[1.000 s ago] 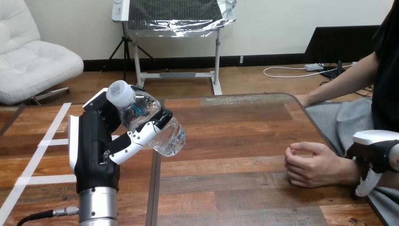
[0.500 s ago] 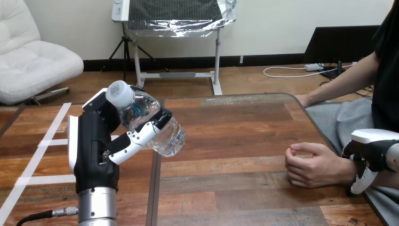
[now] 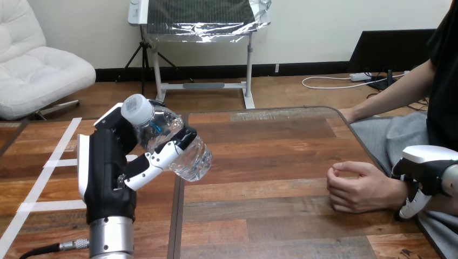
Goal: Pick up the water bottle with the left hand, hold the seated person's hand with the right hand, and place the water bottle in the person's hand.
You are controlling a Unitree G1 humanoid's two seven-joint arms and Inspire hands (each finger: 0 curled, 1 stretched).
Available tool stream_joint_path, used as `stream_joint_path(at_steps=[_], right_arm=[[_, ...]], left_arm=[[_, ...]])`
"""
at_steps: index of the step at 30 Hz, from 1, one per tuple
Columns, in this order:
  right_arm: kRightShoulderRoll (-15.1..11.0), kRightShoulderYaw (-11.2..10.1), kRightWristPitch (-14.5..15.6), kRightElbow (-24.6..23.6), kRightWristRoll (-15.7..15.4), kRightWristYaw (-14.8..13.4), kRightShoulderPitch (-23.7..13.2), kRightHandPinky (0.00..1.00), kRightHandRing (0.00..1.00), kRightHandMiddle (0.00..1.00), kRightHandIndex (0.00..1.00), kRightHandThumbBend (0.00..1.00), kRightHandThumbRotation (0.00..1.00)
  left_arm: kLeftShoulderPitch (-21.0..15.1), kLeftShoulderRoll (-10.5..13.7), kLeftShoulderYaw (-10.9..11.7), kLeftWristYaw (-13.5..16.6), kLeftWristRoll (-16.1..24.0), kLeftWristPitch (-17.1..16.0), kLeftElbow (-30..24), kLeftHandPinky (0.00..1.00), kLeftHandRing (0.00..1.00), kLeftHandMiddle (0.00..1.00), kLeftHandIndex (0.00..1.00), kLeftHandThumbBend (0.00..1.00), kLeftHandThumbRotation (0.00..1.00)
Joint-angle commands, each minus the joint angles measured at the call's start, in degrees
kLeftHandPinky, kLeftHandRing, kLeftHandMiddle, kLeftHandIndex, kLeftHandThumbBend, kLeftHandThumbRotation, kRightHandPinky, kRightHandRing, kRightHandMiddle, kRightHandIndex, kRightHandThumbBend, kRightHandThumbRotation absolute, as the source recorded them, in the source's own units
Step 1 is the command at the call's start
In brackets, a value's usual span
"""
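The left hand is raised over the left part of the table, its back toward the camera, on top of its silver forearm. Its fingers are curled round a water bottle and grip it. The clear bottle is off the table and tilted, with its white cap pointing up and to the left and its base lower and to the right, above the wood.

The right hand comes in at the view's right edge, low down, just beside the table's right side. It sits right at the wrist of the person's hand; it is not possible to tell whether it grips the wrist or only touches it.

The person's hand rests on the table near its right edge, loosely curled, well apart from the bottle. The middle of the table lies between the bottle and the person's hand.
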Motion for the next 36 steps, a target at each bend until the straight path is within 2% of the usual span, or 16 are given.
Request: stream_joint_path(at_steps=[1, 8, 11, 14, 17, 21, 23, 29, 32, 36], right_arm=[[3.6, 0.6, -0.6, 0.6, 0.5, -3.3, -1.8, 0.41, 0.51, 0.61, 0.62, 0.66, 0.0], [3.6, 1.1, -2.2, 1.8, 0.3, -6.0, -1.9, 0.35, 0.47, 0.58, 0.6, 0.66, 0.0], [3.5, 1.9, -2.3, 2.6, -0.5, -5.8, -2.5, 0.35, 0.46, 0.58, 0.6, 0.65, 0.0], [3.6, 1.7, -2.4, 2.9, -0.2, -5.8, -2.6, 0.33, 0.45, 0.57, 0.61, 0.64, 0.0], [3.3, 2.4, -3.5, 3.8, -1.2, -7.2, -2.9, 0.31, 0.42, 0.55, 0.59, 0.64, 0.0], [3.6, 2.2, -3.0, 4.8, -0.8, -7.1, -3.3, 0.29, 0.41, 0.53, 0.59, 0.64, 0.0], [3.4, 2.4, -3.6, 5.1, -0.9, -7.5, -3.2, 0.29, 0.4, 0.53, 0.58, 0.64, 0.0], [3.4, 3.7, -3.0, 5.6, -1.9, -6.8, -4.0, 0.34, 0.45, 0.56, 0.59, 0.63, 0.0], [3.6, 4.2, -2.1, 6.0, -2.6, -7.6, -4.1, 0.37, 0.47, 0.58, 0.6, 0.64, 0.0], [4.0, 3.7, -2.4, 6.9, -1.7, -7.6, -4.2, 0.37, 0.47, 0.57, 0.59, 0.66, 0.0]], left_arm=[[-2.1, 0.0, 0.3, 0.2, -0.2, -1.0, -2.0, 0.48, 0.45, 0.46, 0.5, 0.64, 0.0], [-2.1, 0.0, 0.3, 0.4, 0.1, -0.7, -2.3, 0.48, 0.44, 0.46, 0.5, 0.64, 0.0], [-2.1, 0.0, 0.3, 0.4, 0.0, -0.9, -2.1, 0.48, 0.44, 0.46, 0.5, 0.64, 0.0], [-2.1, 0.0, 0.4, 0.3, -0.2, -0.6, -2.3, 0.48, 0.44, 0.46, 0.5, 0.64, 0.0], [-2.1, -0.1, 0.4, 0.4, -0.1, -0.6, -2.3, 0.49, 0.44, 0.46, 0.5, 0.64, 0.0], [-2.2, -0.1, 0.4, 0.4, -0.2, -0.6, -2.2, 0.48, 0.44, 0.46, 0.5, 0.64, 0.0], [-2.2, -0.1, 0.4, 0.4, -0.2, -0.6, -2.2, 0.48, 0.44, 0.46, 0.5, 0.64, 0.0], [-2.3, 0.1, 0.4, 0.3, -0.1, -0.7, -2.1, 0.48, 0.45, 0.46, 0.5, 0.64, 0.0], [-2.3, 0.1, 0.4, 0.1, -0.4, -0.5, -2.2, 0.48, 0.45, 0.46, 0.5, 0.64, 0.0], [-2.5, 0.1, 0.5, 0.3, -0.2, -0.5, -2.1, 0.49, 0.45, 0.46, 0.5, 0.64, 0.0]])
